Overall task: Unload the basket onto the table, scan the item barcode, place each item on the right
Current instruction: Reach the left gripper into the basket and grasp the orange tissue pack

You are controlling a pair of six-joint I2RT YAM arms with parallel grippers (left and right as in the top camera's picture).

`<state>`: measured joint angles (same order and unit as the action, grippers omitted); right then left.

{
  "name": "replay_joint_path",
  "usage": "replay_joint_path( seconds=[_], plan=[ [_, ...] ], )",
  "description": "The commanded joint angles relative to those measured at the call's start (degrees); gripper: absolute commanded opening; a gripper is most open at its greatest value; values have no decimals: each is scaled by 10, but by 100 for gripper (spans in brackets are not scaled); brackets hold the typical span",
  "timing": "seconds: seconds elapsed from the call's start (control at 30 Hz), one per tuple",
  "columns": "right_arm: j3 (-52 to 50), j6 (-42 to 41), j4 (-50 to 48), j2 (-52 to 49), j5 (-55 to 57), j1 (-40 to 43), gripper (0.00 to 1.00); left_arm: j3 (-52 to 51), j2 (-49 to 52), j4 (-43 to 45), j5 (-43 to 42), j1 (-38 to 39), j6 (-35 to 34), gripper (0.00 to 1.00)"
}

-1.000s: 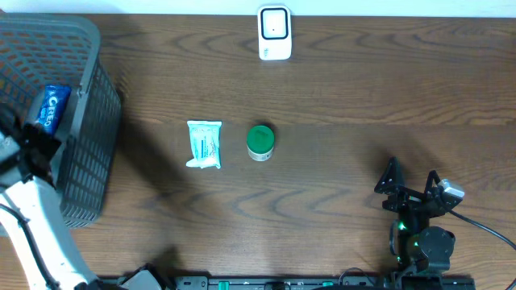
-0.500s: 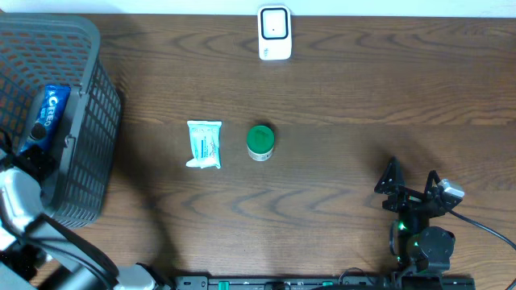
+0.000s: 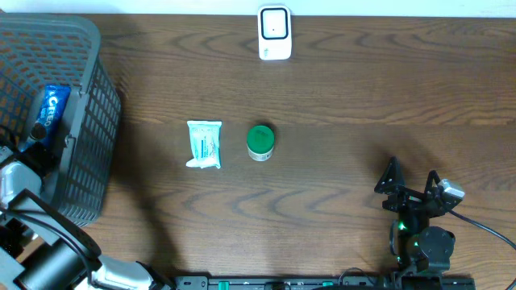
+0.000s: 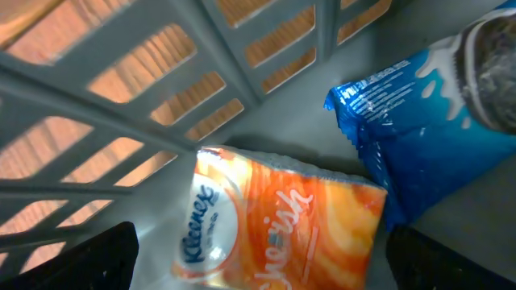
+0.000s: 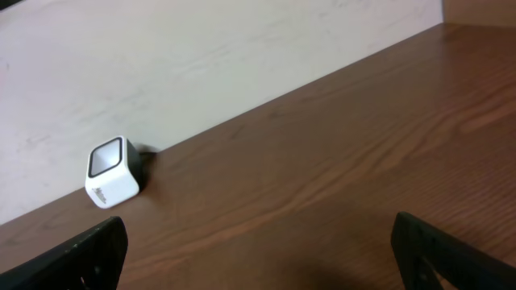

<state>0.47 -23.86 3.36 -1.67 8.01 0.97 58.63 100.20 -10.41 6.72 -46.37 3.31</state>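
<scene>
The left end effector (image 4: 270, 262) is spread wide inside the basket (image 3: 89, 121), over a Kleenex pack (image 4: 282, 225) that lies beside a blue Oreo pack (image 4: 419, 137). It seems to touch neither, though that is hard to judge. The right end effector (image 3: 411, 187) is spread wide and empty at the front right of the counter (image 3: 339, 105). The scanner (image 3: 274, 33) sits at the far edge. Wipes (image 3: 204, 144) and a green tub (image 3: 260, 142) lie mid-counter.

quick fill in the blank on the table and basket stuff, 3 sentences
The jar beside the white pack has a ___ lid.
The orange pack in the basket is branded ___.
The right gripper stands ___, holding nothing.
Missing words: green; Kleenex; open.
</scene>
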Motion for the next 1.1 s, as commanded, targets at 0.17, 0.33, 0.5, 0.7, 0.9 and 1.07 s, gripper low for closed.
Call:
replay_joint_path(
  seconds=[0.17, 0.33, 0.5, 0.7, 0.9, 1.07],
  plan=[
    [-2, 6, 1, 1, 7, -7, 99, -2, 66, 0, -3, -2, 7, 98],
    [-2, 6, 1, 1, 7, -7, 99, -2, 66, -15, -3, -2, 7, 95],
    [-2, 6, 1, 1, 7, -7, 99, -2, 40, -37, -3, -2, 7, 59],
    [-2, 6, 1, 1, 7, -7, 99, 1, -30, -63, -3, -2, -9, 57],
    [-2, 6, 1, 1, 7, -7, 99, 21, -185, -78, -3, -2, -79, 57],
    [-2, 6, 1, 1, 7, -7, 99, 54, -327, -61, -110, -2, -119, 57]
  ],
)
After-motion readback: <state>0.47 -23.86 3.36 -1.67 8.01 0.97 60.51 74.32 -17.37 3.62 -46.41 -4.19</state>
